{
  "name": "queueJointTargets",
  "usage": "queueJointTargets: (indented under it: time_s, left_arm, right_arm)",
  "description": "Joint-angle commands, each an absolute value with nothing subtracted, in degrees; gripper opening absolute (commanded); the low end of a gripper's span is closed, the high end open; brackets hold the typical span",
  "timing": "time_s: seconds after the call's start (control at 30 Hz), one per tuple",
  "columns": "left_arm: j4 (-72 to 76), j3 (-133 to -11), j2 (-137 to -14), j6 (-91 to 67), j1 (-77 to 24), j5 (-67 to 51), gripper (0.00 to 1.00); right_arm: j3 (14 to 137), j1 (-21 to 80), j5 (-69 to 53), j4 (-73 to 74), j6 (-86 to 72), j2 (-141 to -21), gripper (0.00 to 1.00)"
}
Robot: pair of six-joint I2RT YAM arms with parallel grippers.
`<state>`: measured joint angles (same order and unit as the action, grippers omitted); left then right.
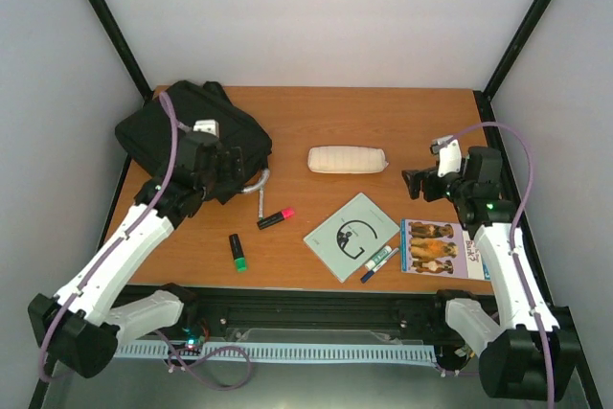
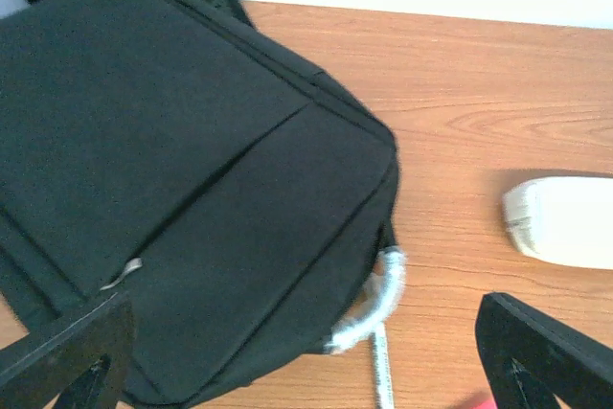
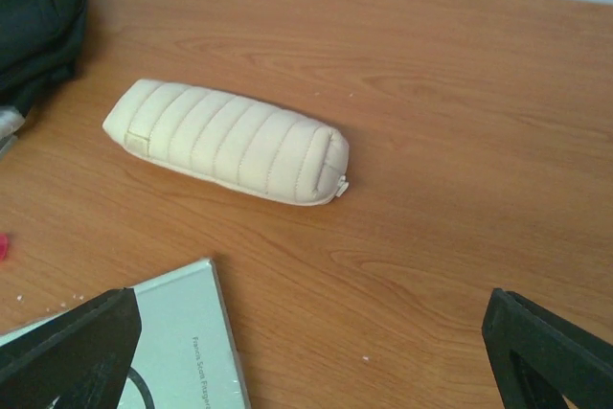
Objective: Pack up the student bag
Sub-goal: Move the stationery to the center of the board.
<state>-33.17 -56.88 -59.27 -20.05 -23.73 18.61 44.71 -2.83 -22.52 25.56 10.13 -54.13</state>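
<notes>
The black student bag (image 1: 182,131) lies flat at the table's back left; in the left wrist view it (image 2: 182,189) fills the left half, with its grey-silver loop handle (image 2: 378,304) at its near right corner. My left gripper (image 1: 222,171) hovers open over the bag's near edge, holding nothing. My right gripper (image 1: 421,184) is open and empty above the bare table, right of the white pencil pouch (image 1: 347,159). In the right wrist view the pouch (image 3: 230,141) lies ahead and to the left.
A pale green book (image 1: 351,235) lies at front centre, with a marker (image 1: 379,263) on its corner. A booklet with dogs (image 1: 442,248) lies to its right. A pink highlighter (image 1: 275,218) and a green one (image 1: 237,251) lie near the bag.
</notes>
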Motion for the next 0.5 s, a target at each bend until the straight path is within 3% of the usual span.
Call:
queueJointTargets:
  time_s: [0.0, 0.1, 0.2, 0.3, 0.47]
  left_arm:
    - [-38.16, -62.22, -64.28, -19.72, -26.62, 32.23, 1.00]
    - [-39.18, -64.28, -68.93, -20.24, -27.61, 29.90, 0.96]
    - [-38.06, -64.90, -73.02, -20.34, -27.98, 21.46, 0.77]
    - [-37.29, -64.77, -77.20, -21.94, -28.25, 15.91, 0.66]
    - [-36.27, -64.61, -84.75, -23.27, -28.43, 7.94, 0.56]
  right_arm:
    - [44.24, -2.23, -25.44, 25.34, 11.95, -56.48, 1.00]
    - [44.59, -2.14, -25.33, 25.59, 12.31, -58.02, 1.00]
    - [44.39, -2.08, -24.35, 25.57, 12.79, -58.47, 1.00]
    - [44.27, -1.93, -23.92, 25.84, 13.23, -58.60, 1.00]
    - [44.27, -1.88, -23.83, 25.80, 13.86, -58.88, 1.00]
